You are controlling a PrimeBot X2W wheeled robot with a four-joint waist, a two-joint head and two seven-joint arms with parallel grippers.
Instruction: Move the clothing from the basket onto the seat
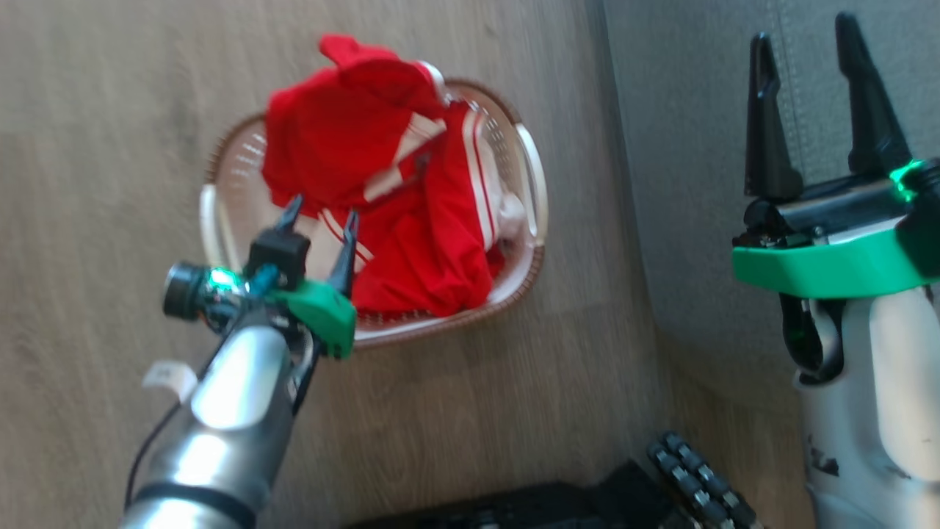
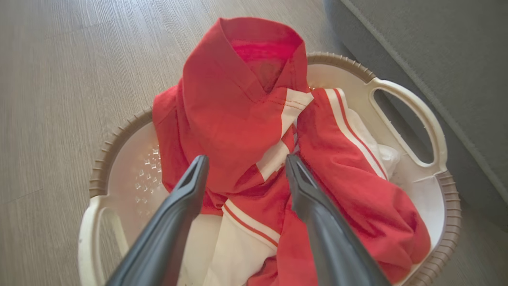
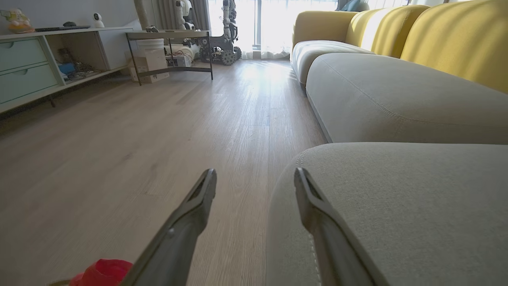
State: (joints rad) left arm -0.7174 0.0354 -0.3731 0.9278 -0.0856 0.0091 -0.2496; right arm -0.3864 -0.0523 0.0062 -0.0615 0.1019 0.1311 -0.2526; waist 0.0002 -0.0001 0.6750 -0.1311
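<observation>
The floor [image 1: 110,147] is the biggest thing here, and it is where clothes land if they slip. The seat [image 1: 683,147] is the big grey sofa just to the right of the basket. Its top is higher than the basket, so the clothes must go up and over its round edge. If the lift is too low, the cloth may drag on the side and fall.

The basket [image 1: 440,327] sits on the floor beside the seat. It looks light. If cloth catches on its rim or a handle, the whole basket may tip or come up too.

The clothing [image 1: 330,139] is all in the basket, in a red heap with white stripes. One part sticks up over the far rim. There seems to be more than one piece, and they lie tangled. A grab may take just one piece, or a thin fold that slides out. A long end may hang down and snag.

The left gripper [image 1: 324,207] hangs right above the heap, jaws wide open, holding nothing. I cannot tell if its tips touch the cloth. If it closes too high, it pinches air. If it goes too deep, it may hit the basket.

The right gripper [image 1: 802,31] is over the seat edge, jaws wide open and empty. It could get in the way when the clothes come across.
</observation>
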